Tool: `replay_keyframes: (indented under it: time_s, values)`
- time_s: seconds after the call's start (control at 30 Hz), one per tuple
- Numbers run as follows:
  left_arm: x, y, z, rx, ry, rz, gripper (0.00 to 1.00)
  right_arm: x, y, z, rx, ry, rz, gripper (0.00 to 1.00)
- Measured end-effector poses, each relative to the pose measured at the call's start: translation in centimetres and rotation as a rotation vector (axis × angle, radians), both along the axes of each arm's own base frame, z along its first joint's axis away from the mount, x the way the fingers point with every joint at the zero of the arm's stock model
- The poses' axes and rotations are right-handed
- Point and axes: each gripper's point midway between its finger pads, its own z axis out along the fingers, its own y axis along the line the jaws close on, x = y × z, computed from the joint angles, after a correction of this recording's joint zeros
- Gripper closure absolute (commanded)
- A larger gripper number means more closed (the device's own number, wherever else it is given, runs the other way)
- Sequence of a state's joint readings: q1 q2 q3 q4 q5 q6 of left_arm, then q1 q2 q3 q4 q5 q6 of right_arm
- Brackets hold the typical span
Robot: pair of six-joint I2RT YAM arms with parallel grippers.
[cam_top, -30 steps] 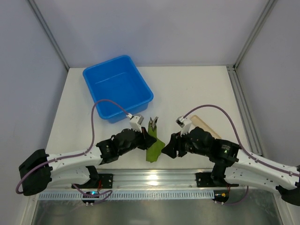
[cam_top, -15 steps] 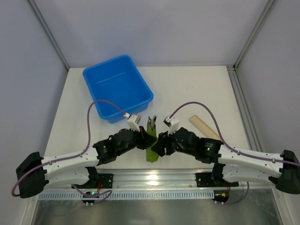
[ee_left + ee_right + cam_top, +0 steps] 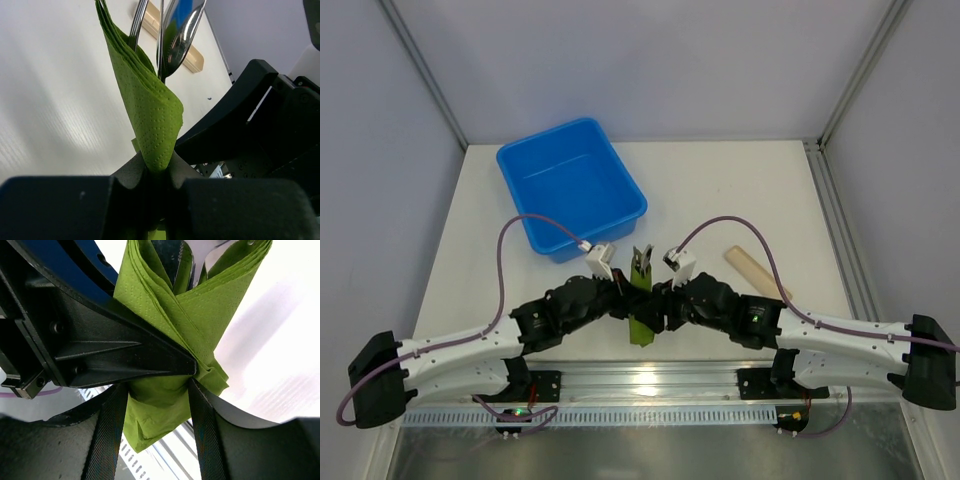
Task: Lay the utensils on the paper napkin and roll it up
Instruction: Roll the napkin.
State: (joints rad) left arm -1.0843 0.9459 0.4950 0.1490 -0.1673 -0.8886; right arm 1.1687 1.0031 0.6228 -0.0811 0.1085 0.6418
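Observation:
The green paper napkin (image 3: 640,322) is rolled round the silvery utensils (image 3: 642,262), whose tips stick out of its far end. The roll is held off the table at the near middle. My left gripper (image 3: 623,294) is shut on the roll from the left; in the left wrist view its jaws (image 3: 157,167) pinch the napkin (image 3: 152,110) below the utensils (image 3: 176,30). My right gripper (image 3: 658,298) is at the roll from the right; in the right wrist view (image 3: 157,386) its fingers (image 3: 106,435) stand part open around the napkin's (image 3: 165,335) lower end.
A blue tray (image 3: 532,165) stands at the back left. A beige oblong tray lies on the table right of the roll, and also shows in the left wrist view (image 3: 194,59). The metal rail (image 3: 640,385) runs along the near edge.
My right gripper has moved left to the roll and closed in on its lower end. The left gripper has kept its hold and turned the roll more upright.

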Motion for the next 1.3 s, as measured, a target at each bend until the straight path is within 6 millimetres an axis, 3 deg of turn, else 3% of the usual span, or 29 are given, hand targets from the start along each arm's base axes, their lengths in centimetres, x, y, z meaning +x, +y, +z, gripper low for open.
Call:
replay_keyframes:
  time_s: [0.53, 0.9, 1.1, 1.3]
  values:
    - [-0.8, 0.1, 0.7, -0.047, 0.019, -0.019, 1.0, -0.7, 0.6, 0.5, 0.06, -0.003, 0.044, 0.44]
    - [-1.6, 0.0, 2.3, -0.137, 0.018, -0.048, 1.0, -1.5, 0.3, 1.7, 0.15, -0.022, 0.072, 0.44]
    - [-1.9, 0.0, 2.9, -0.173, 0.018, -0.06, 1.0, -2.2, 0.8, 2.2, 0.191, -0.02, 0.116, 0.47]
    - [-2.5, -0.2, 2.9, -0.19, 0.035, -0.083, 1.0, -2.8, 0.7, 2.3, 0.236, -0.024, 0.146, 0.61]
